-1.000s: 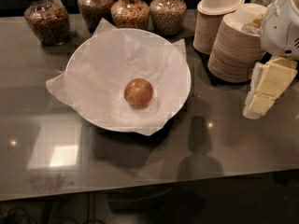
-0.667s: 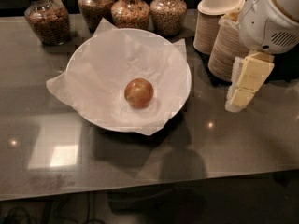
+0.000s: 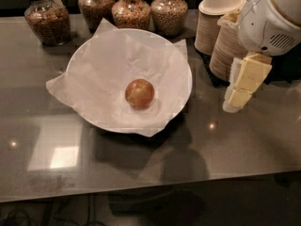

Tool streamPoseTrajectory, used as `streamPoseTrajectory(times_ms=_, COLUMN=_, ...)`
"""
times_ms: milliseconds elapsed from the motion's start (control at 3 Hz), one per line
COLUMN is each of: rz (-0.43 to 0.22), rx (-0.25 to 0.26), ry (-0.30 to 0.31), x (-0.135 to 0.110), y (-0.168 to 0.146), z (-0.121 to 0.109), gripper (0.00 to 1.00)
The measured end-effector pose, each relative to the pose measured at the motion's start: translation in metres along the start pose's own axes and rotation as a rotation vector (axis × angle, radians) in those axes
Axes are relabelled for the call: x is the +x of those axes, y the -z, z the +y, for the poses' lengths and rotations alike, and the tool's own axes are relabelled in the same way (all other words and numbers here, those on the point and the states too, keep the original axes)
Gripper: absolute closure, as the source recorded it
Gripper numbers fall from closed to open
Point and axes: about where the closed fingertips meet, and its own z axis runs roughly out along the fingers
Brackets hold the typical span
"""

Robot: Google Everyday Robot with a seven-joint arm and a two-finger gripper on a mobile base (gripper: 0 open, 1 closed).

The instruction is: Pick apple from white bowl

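The small, glossy reddish-brown apple [image 3: 139,93] lies centrally in the wide paper-lined white bowl [image 3: 189,86] on the grey desk [image 3: 235,145]. The cream gripper [image 3: 238,94] hangs to the right, and its opening cannot be determined. Risk: an off-centre descent rolls the apple.

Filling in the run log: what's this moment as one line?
small reddish-brown glossy apple: resting in large paper-lined white bowl | gripper: over dark counter, right of bowl | pick: not yet done

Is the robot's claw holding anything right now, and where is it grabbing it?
Nothing. The claw hangs beside the bowl, and the apple lies inside the bowl, untouched.
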Motion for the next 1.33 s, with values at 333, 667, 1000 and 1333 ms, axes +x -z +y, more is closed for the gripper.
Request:
streamPoseTrajectory(times_ms=333, rz=-0.096, rx=-0.016, ry=0.026, x=-0.028, y=-0.034, z=-0.008, gripper=0.00)
streamPoseTrajectory(times_ms=667, rz=-0.189, rx=-0.053, ry=0.072, x=-0.059, y=-0.066, z=-0.016, gripper=0.00)
streamPoseTrajectory(times_ms=1000, rz=-0.246, rx=-0.084, ry=0.105, x=-0.079, y=-0.085, z=-0.017, gripper=0.10)
streamPoseTrajectory(times_ms=1333, rz=-0.279, rx=-0.101, ry=0.119, x=-0.090, y=-0.095, z=-0.018, gripper=0.15)
